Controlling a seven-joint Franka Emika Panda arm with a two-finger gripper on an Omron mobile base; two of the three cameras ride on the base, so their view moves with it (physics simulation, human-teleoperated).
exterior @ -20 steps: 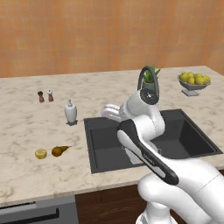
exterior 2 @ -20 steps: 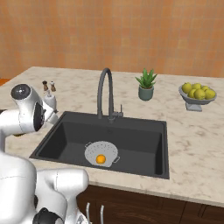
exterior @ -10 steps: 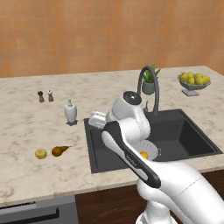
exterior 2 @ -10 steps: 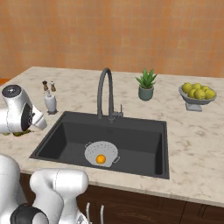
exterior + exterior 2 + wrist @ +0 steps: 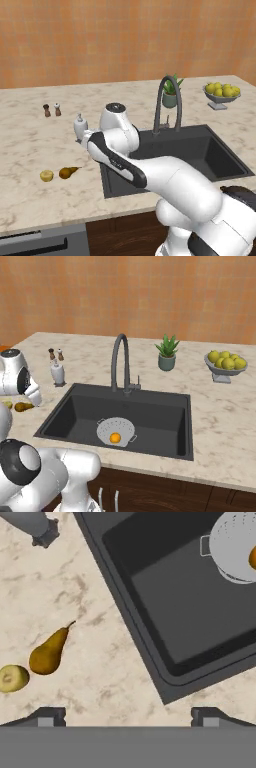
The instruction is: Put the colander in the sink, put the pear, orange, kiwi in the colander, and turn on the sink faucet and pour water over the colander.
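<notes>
I've swung my end effector (image 5: 125,714), fingers apart and empty, from the sink (image 5: 190,612) over the counter (image 5: 100,662); pear (image 5: 48,651) next.

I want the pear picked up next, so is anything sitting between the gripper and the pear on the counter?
Nothing visible blocks it. In the hand view the small golden-brown pear lies on bare marble counter, with the pale yellow-green kiwi close beside its fat end. The open gripper has clear counter ahead.
</notes>
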